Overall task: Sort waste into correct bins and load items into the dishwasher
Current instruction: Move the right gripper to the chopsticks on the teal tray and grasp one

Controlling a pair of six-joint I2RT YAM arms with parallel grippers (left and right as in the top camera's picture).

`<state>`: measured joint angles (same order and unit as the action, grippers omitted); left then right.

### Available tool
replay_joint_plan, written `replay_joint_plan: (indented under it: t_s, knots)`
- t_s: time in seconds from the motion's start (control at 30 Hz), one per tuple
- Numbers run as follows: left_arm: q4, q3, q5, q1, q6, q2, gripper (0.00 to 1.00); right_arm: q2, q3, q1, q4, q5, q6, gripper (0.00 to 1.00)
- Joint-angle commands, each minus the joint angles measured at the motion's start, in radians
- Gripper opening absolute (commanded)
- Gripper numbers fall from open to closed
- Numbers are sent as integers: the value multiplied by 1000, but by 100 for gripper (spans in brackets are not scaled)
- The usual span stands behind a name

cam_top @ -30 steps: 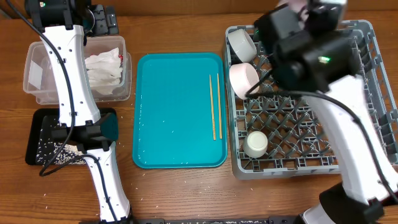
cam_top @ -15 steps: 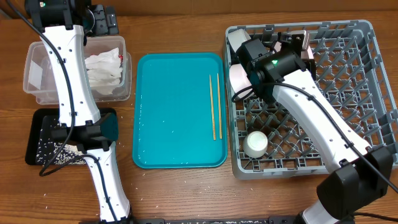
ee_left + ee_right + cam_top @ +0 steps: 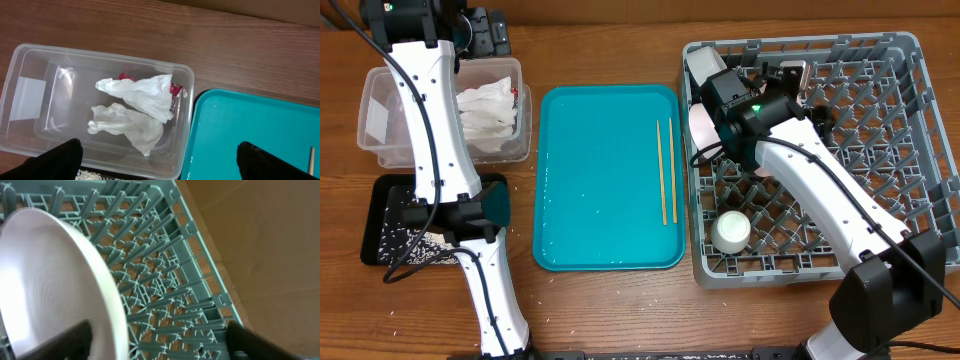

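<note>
Large tray, centre: plain teal. Dish rack, right: grey lattice. Napkins were white, over a red wrapper, in clear tub. Black tray, near left, was speckled with whitish grains. Chopsticks: pale wood. Plate: pale pink. Cups: white. Table: brown wood-grain.

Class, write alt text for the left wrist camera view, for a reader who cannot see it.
A clear plastic tub on a wooden table holds two crumpled white napkins over a red wrapper. A teal tray lies beside it at lower right, and the dark fingertips of the left gripper show wide apart along the bottom edge.
</note>
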<state>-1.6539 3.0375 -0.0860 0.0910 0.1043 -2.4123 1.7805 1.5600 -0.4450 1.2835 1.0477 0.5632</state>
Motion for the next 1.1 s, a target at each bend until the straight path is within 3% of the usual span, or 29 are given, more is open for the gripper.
replay_joint_plan:
  t_s: [0.0,0.13,0.27,0.33,0.43,0.73,1.07]
  knots:
    - [1,21,8,-8,0,25,100,-18,25,3,10,-60,8,96]
    - [1,21,8,-8,0,25,100,-37,138,3,61,-188,-71,98]
    - [1,21,8,-8,0,25,100,-47,313,-8,62,-488,-190,98]
    - [2,21,8,-8,0,25,100,-47,371,-28,20,-726,-230,82]
    - [1,21,8,-8,0,25,100,-29,362,-96,-103,-890,-230,76]
    - [1,21,8,-8,0,25,100,209,317,-279,-187,-880,-166,74]
    - [1,21,8,-8,0,25,100,443,317,-278,-187,-862,-166,65]
